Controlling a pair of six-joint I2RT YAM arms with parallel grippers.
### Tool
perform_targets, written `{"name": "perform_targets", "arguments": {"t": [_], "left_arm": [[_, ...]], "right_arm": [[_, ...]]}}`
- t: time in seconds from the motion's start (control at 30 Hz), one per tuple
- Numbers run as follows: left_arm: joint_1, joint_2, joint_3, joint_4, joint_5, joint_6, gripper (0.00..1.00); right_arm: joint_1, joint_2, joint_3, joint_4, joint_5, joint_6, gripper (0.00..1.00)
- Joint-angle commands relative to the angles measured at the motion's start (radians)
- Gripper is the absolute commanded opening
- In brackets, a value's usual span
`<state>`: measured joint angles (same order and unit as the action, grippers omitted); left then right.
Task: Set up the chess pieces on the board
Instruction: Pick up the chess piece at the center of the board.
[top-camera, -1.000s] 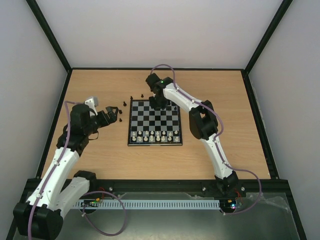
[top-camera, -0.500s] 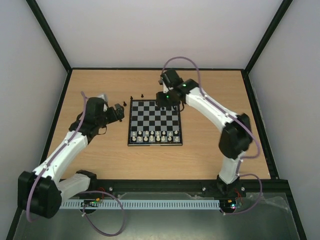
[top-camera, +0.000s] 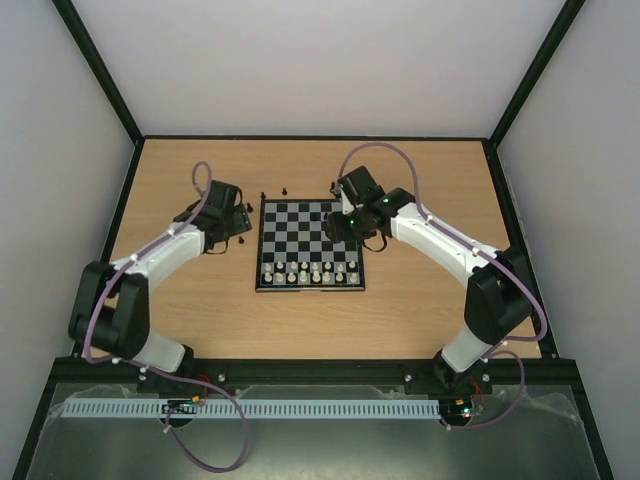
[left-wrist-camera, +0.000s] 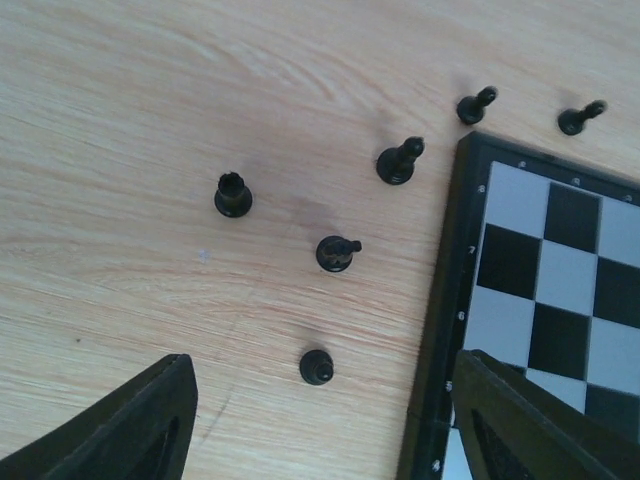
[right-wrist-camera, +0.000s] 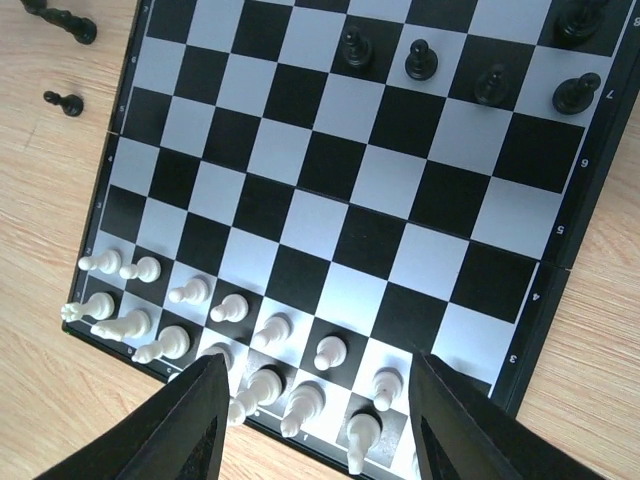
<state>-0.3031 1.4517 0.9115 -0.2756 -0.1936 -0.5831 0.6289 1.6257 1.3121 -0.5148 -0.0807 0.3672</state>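
The board (top-camera: 310, 238) lies mid-table. Cream-white pieces (top-camera: 310, 272) fill its two near rows. My left gripper (top-camera: 241, 218) is open and empty, just left of the board's far-left corner. In the left wrist view it (left-wrist-camera: 318, 430) hangs over several loose black pieces on the wood: a pawn (left-wrist-camera: 317, 367), a rook (left-wrist-camera: 233, 194) and a taller piece (left-wrist-camera: 400, 162). My right gripper (top-camera: 337, 228) is open and empty above the board's right half. In the right wrist view it (right-wrist-camera: 320, 430) hovers over the white pieces (right-wrist-camera: 330, 352); several black pieces (right-wrist-camera: 421, 60) stand near the far right corner.
Two more black pieces (top-camera: 285, 190) stand on the wood beyond the board's far-left edge, also in the left wrist view (left-wrist-camera: 474, 106). A black frame rail (top-camera: 310, 137) borders the tabletop. Both arms reach in from the near edge.
My left arm has swung right and forward to the loose black pieces by the board's corner. My right gripper has moved from the board's far edge back over its right half.
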Motion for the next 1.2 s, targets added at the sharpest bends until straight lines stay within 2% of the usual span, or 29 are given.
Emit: {"name": "perform_targets", "arguments": {"t": [0.0,0.13,0.33,0.6,0.63,0.73,0.87,1.0,1.17], "left_arm": [[-0.023,0.103,0.058,-0.003,-0.047,-0.003,0.64],[-0.054,0.175,0.086,-0.011,-0.071,-0.01,0.44],[-0.062,0.249,0.079,-0.003,-0.086,-0.016,0.36],[-0.063,0.301,0.073,0.004,-0.101,-0.02,0.32],[-0.063,0.306,0.074,0.007,-0.098,-0.021,0.29],[-0.064,0.318,0.076,0.009,-0.09,-0.019,0.12],[-0.064,0.322,0.079,0.002,-0.091,-0.017,0.03],[-0.064,0.291,0.1,-0.027,-0.091,-0.01,0.02],[-0.1,0.282,0.257,-0.119,-0.049,0.024,0.02]], "right_arm": [[0.006,-0.054,-0.021,0.022,-0.02,-0.001,0.5],[0.006,-0.057,-0.029,0.028,-0.028,-0.001,0.5],[0.006,-0.053,-0.037,0.04,-0.044,-0.002,0.5],[0.006,-0.035,-0.041,0.051,-0.059,-0.004,0.5],[0.006,-0.033,-0.041,0.051,-0.062,-0.004,0.49],[0.005,-0.029,-0.042,0.051,-0.059,-0.005,0.49],[0.006,-0.025,-0.044,0.054,-0.057,-0.005,0.49],[0.006,-0.024,-0.042,0.053,-0.053,-0.005,0.49],[0.006,-0.026,-0.041,0.05,-0.029,-0.004,0.49]]}}
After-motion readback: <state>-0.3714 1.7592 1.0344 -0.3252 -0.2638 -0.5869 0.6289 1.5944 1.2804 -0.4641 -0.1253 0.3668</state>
